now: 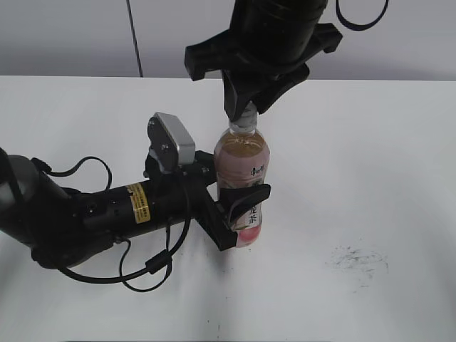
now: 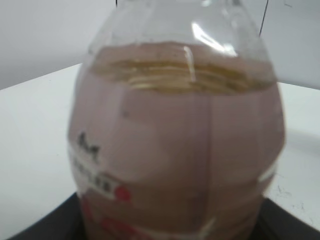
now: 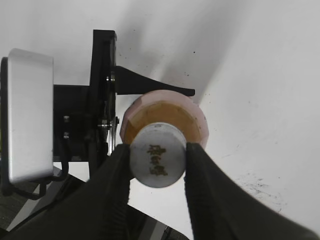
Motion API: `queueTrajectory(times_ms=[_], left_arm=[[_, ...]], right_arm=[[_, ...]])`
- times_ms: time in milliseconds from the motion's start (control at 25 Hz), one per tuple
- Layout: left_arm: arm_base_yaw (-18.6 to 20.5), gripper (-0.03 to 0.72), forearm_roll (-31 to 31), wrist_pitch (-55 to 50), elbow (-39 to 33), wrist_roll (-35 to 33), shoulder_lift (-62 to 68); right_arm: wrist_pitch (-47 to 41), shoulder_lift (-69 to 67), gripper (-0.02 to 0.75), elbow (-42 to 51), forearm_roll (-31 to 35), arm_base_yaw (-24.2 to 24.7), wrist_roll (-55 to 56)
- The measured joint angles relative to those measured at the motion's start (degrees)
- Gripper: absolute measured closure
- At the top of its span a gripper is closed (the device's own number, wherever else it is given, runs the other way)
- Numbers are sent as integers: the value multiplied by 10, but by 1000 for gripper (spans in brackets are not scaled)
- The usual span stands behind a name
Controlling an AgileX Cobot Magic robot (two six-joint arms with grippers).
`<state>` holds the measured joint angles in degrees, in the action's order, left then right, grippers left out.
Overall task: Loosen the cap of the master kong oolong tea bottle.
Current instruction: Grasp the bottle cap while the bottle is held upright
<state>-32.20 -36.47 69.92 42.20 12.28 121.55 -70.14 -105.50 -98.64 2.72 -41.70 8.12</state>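
The master kong oolong tea bottle (image 1: 243, 167) stands upright on the white table, amber tea inside, pale pink label around most of it. My left gripper (image 1: 239, 214) is shut on the bottle's lower body from the left. The bottle fills the left wrist view (image 2: 175, 150), so the left jaws barely show there. My right gripper (image 1: 244, 112) comes down from above and is shut on the silver-grey cap (image 3: 158, 155), one finger on each side. In the exterior view only the cap's lower edge (image 1: 243, 127) shows below the fingers.
The white table (image 1: 370, 171) extends all around the bottle. A patch of dark scuff marks (image 1: 358, 259) lies at the front right. The left arm (image 1: 92, 214) and its cables lie across the table's left front. A grey wall stands behind.
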Motion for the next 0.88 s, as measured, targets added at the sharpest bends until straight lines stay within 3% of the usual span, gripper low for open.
queueTrajectory(times_ms=[120,240,600,880], left_arm=[[0,303,0,0,0,0,0],[0,303,0,0,0,0,0],[0,303,0,0,0,0,0],[0,303,0,0,0,0,0]], right_arm=[[0,0,482,0,0,0,-29],[0,0,482,0,0,0,-131],[0,2,505,0,-1,0,-658],[0,2,477,0,-1,0,-716]])
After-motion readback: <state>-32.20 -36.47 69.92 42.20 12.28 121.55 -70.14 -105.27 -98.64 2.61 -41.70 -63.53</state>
